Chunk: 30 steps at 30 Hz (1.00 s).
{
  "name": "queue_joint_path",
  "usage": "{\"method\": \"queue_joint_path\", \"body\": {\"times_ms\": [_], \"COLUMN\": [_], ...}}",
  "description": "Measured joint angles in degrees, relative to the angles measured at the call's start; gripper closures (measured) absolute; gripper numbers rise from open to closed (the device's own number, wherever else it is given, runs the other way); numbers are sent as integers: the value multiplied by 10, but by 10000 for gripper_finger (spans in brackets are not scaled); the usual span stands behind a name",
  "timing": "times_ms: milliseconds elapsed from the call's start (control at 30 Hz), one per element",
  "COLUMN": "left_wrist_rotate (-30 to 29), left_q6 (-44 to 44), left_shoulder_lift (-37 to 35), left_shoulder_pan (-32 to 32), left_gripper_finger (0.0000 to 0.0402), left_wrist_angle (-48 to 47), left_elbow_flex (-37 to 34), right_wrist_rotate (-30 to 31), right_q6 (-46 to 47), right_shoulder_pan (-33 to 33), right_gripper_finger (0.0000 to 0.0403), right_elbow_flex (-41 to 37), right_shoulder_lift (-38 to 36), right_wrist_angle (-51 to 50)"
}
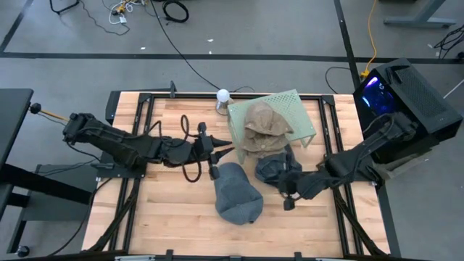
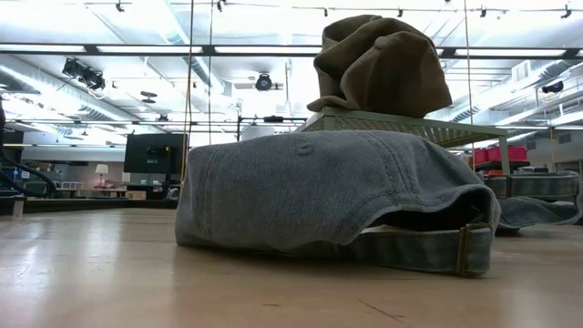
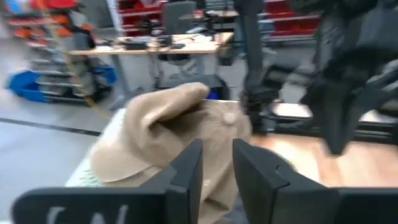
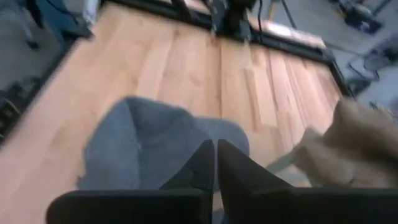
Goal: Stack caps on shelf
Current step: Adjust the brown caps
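A tan cap (image 1: pixel 265 125) sits on the green shelf (image 1: pixel 304 109). A blue cap (image 1: pixel 238 191) lies on the wooden table (image 1: pixel 167 210) in front of it. Another blue cap (image 1: pixel 275 167) lies right by the shelf.

The left gripper (image 1: pixel 214 164) is near the shelf's front corner. Its fingers (image 3: pixel 186 168) have a small gap and hold nothing. The right gripper (image 1: pixel 288 194) is by the second blue cap. Its fingers (image 4: pixel 200 167) look pressed together, but I cannot tell if they pinch cloth.

To do this well, I think a gripper should grab a blue cap by its top, lift it high over the shelf edge, and set it gently on the tan one.
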Motion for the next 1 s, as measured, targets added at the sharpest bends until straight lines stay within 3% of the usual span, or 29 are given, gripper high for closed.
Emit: {"method": "queue_joint_path", "body": {"times_ms": [100, 233, 367, 500, 833, 1000], "left_wrist_rotate": [36, 42, 62, 81, 137, 137], "left_q6": [-11, -8, -25, -28, -87, -87], "left_shoulder_lift": [16, 45, 67, 72, 86, 112], "left_shoulder_pan": [11, 20, 41, 65, 126, 142], "left_gripper_finger": [342, 378, 382, 334, 144, 106], "left_wrist_angle": [1, 17, 40, 37, 30, 56], "left_elbow_flex": [0, 0, 0, 0, 0, 0], "right_wrist_rotate": [16, 16, 10, 6, 30, 40], "right_q6": [10, 25, 30, 49, 71, 66], "right_shoulder_pan": [-8, -29, -49, -59, -87, -109], "right_gripper_finger": [399, 396, 401, 401, 402, 402], "right_elbow_flex": [0, 0, 0, 0, -7, -32], "right_shoulder_lift": [17, 29, 34, 34, 34, 34], "right_wrist_angle": [-2, -7, -15, -40, -63, -34]}}
